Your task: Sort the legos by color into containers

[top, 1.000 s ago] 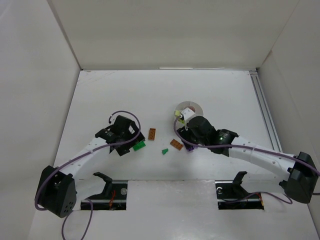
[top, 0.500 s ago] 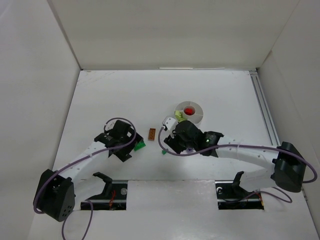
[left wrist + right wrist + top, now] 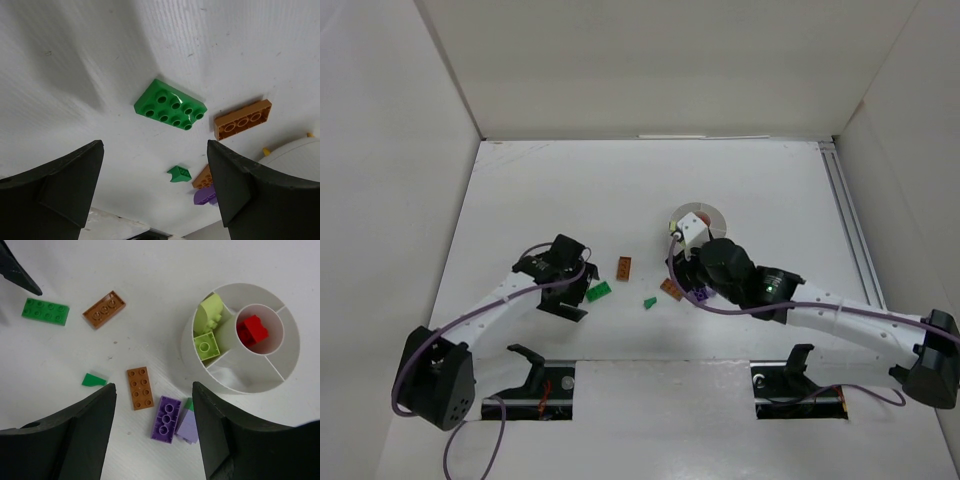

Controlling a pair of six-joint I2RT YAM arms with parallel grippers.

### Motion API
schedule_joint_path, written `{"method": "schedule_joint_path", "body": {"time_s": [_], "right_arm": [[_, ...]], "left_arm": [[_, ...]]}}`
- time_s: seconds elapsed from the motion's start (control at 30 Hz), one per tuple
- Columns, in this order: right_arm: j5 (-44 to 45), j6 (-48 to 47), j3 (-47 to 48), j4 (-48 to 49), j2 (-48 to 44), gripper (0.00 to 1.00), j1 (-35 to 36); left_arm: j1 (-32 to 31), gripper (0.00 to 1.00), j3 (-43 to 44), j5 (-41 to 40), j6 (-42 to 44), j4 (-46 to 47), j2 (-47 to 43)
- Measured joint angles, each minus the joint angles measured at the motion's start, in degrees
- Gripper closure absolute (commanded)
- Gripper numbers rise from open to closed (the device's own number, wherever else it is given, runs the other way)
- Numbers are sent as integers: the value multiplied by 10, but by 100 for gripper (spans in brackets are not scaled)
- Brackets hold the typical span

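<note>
Loose legos lie on the white table. My left gripper (image 3: 155, 185) is open and empty above it, with a green brick (image 3: 170, 105) ahead of its fingers and a green wedge (image 3: 179, 173) below between them. My right gripper (image 3: 155, 430) is open and empty too, hovering over an orange-brown brick (image 3: 140, 388), a purple plate (image 3: 166, 419) and a lilac brick (image 3: 187, 427). The round white tub (image 3: 196, 362) holds yellow-green bricks (image 3: 207, 345) in one wedge and a red brick (image 3: 252, 330) in its centre. From above, the right wrist hides part of the tub (image 3: 712, 212).
A second orange-brown plate (image 3: 623, 267) lies between the arms, near the green brick (image 3: 598, 291) and the green wedge (image 3: 649, 302). White walls enclose the table at the back and both sides. A metal rail (image 3: 850, 225) runs along the right edge.
The left gripper has turned, leaving the green brick uncovered. The right arm swung left, then returned over the purple bricks beside the tub.
</note>
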Motion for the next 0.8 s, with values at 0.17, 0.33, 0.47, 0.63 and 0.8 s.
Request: {"method": "schedule_joint_path", "body": {"time_s": [0.17,0.33,0.47,0.63,0.8], "right_arm": [[28,13,-15,-1,-27,31,0],[44,16,-15,-2,-31,31,0],[55,15,-16,-5,-34,30,0],[65,12,-16,-8,-43,30,0],[73,6,-16,-16,-63,30,0]], "left_arm": [[1,19,4,-2,-62,-19,24],[6,20,4,-2,-107,-22,40],[12,24,4,-2,-133,-9,50],[23,26,2,1,-156,17,87],[30,38,9,23,-164,37,123]]}}
